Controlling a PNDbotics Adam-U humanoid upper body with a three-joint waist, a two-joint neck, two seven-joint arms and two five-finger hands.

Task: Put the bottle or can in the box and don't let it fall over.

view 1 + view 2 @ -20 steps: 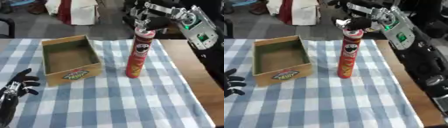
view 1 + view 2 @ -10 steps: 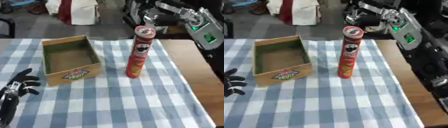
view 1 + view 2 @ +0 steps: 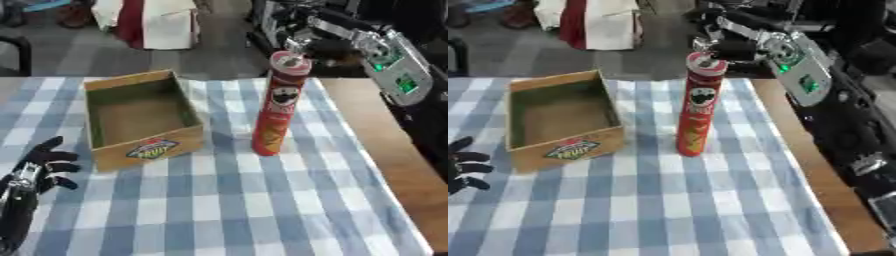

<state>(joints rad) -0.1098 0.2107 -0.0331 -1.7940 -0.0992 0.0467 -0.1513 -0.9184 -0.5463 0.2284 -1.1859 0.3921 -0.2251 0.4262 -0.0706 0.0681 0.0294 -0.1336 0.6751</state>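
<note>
Red chip can [image 3: 274,107], tall and upright, stands on the blue-and-white checked tablecloth [image 3: 227,210], just right of one open cardboard box [image 3: 140,120] and outside it. The box holds nothing visible and carries a fruit label on its near wall. The robot's right hand [image 3: 325,49] is behind the can's top, at lid height; whether it touches the lid, or how its fingers are set, cannot be told. The left hand [image 3: 39,167] hovers at the lower left above the cloth, fingers spread and relaxed, holding nothing, near the box's front corner. Bare wooden table [image 3: 394,160] shows at the right. One can, one box.
</note>
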